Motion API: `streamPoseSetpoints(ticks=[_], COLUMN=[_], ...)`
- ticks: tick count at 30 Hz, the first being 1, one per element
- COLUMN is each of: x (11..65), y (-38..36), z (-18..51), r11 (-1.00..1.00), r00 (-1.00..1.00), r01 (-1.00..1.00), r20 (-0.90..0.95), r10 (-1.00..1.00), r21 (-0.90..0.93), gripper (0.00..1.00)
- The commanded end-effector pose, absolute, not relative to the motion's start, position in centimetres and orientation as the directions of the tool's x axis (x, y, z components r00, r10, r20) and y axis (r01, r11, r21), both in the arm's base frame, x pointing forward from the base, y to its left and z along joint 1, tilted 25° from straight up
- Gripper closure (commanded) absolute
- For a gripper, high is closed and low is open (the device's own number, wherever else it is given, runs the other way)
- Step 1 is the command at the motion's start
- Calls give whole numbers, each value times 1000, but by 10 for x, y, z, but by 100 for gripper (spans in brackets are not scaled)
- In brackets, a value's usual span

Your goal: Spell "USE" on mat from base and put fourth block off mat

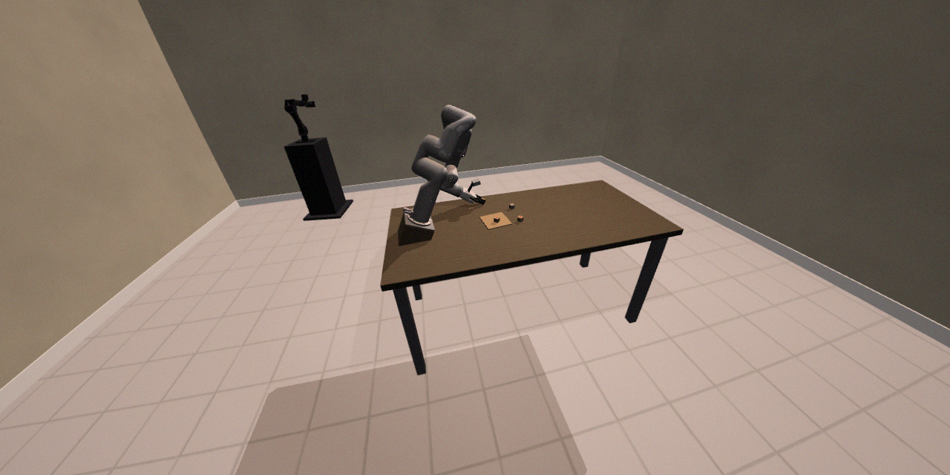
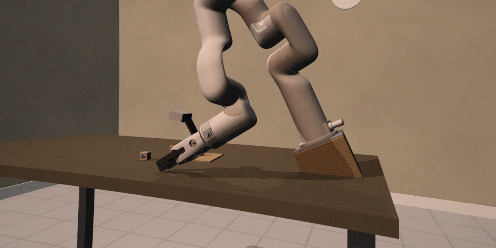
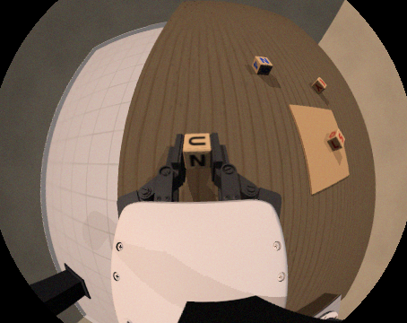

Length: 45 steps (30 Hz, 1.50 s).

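Observation:
My gripper (image 1: 482,200) (image 2: 161,166) (image 3: 197,144) is shut on a wooden block (image 3: 197,140) with black letters; a U and an N face the wrist camera. The gripper is strongly tilted, with its fingertips low over the table, off the mat. The tan mat (image 1: 487,224) (image 2: 213,157) (image 3: 308,152) lies flat. On it stands a red-lettered block (image 1: 496,220) (image 3: 335,141) with an L on one side. A blue-lettered block (image 1: 511,206) (image 2: 145,155) (image 3: 263,65) and another red-lettered block (image 1: 519,219) (image 2: 171,148) (image 3: 319,85) stand off the mat. Their top letters are hard to read.
The wooden table (image 1: 564,226) (image 2: 260,191) (image 3: 230,90) carries the arm's wedge base (image 1: 415,231) (image 2: 326,159). The table's long edge runs near the gripper. In the exterior view the gripper hides the mat's far part and its block. A black pedestal (image 1: 317,176) stands apart on the floor.

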<state>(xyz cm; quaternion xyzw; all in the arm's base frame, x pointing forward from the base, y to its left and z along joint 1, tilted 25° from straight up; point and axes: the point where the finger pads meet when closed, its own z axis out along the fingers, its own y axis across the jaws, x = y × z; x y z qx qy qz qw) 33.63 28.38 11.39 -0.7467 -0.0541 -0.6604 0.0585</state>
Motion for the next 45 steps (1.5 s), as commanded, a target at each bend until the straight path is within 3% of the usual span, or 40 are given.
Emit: streamPoseSetpoints(ticks=[1,15,30,45], x=[336,336,336,336], y=[284,284,284,284], z=[115,115,115,115], r11=[-987,-987,-987,-987], r00=[121,121,121,121], r01=[158,158,158,158], r20=[993,993,993,993], r10=[2,2,2,2], r21=[-18,-18,-18,-18], gripper=[79,79,58,58])
